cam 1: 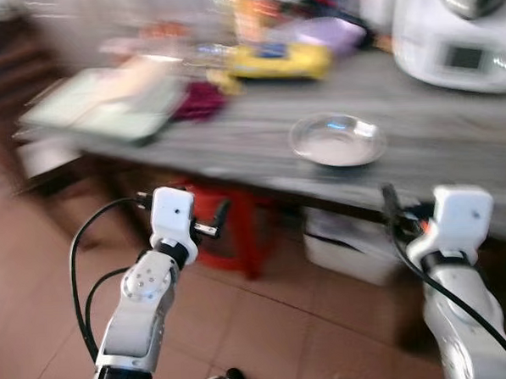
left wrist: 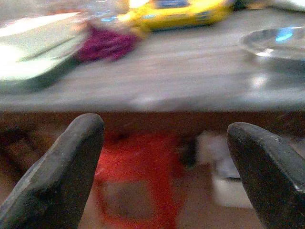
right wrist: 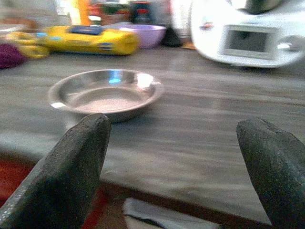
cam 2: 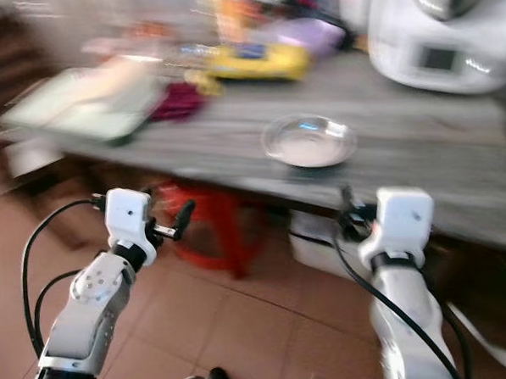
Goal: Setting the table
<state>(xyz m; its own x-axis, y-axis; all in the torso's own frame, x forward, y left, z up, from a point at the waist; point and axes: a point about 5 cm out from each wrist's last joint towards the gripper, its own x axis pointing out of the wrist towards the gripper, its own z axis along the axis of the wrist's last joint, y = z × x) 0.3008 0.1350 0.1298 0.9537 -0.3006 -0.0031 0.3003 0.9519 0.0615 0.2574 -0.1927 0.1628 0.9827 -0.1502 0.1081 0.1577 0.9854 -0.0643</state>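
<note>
Right hand [right wrist: 174,167] open, empty, at grey wood-grain table [right wrist: 214,124] edge; shallow round steel dish [right wrist: 106,94] just ahead. Left hand [left wrist: 164,176] open.

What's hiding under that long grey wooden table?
Under the grey wooden table stand a red plastic stool and a white storage box. Anything further back is hidden by the tabletop and shadow.

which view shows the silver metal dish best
The right wrist view: the shallow round silver metal dish sits close and fairly sharp on the grey wooden table, beyond the open right hand. Both eye views show it smaller and blurred. The left wrist view catches just its rim at one edge.
</note>
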